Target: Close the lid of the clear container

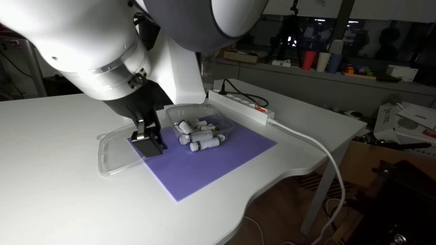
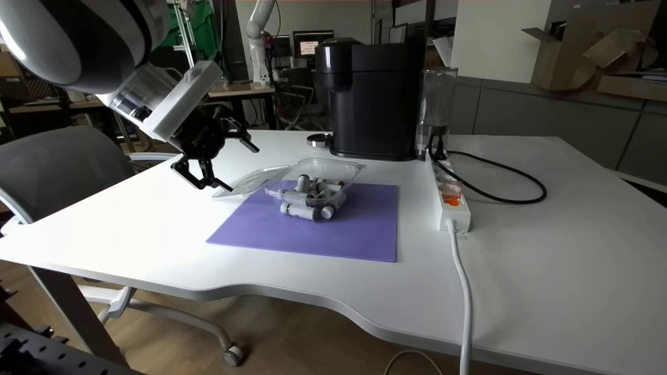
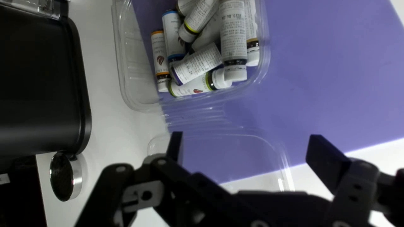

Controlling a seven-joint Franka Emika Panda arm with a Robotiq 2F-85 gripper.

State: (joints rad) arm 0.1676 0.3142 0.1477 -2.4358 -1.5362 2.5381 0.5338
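The clear container [image 1: 173,119] stands on the purple mat with several white-labelled bottles [image 1: 206,143] in it. It also shows in an exterior view [image 2: 338,167] and in the wrist view [image 3: 134,75]. The lid [image 1: 117,153] is folded open away from the box, lying partly over the mat and partly over the white table; it shows also in an exterior view [image 2: 250,181] and in the wrist view [image 3: 227,154]. My gripper [image 2: 242,168] is open and empty above the lid. In the wrist view the lid shows between and below the open fingers [image 3: 246,138], which hide part of it.
The purple mat [image 2: 312,239] lies under the box. A tall black machine [image 2: 380,99] and a round metal tin [image 2: 319,139] stand behind. A white power strip [image 1: 242,107] with cables lies beside the mat. A chair [image 2: 68,161] is at the table edge.
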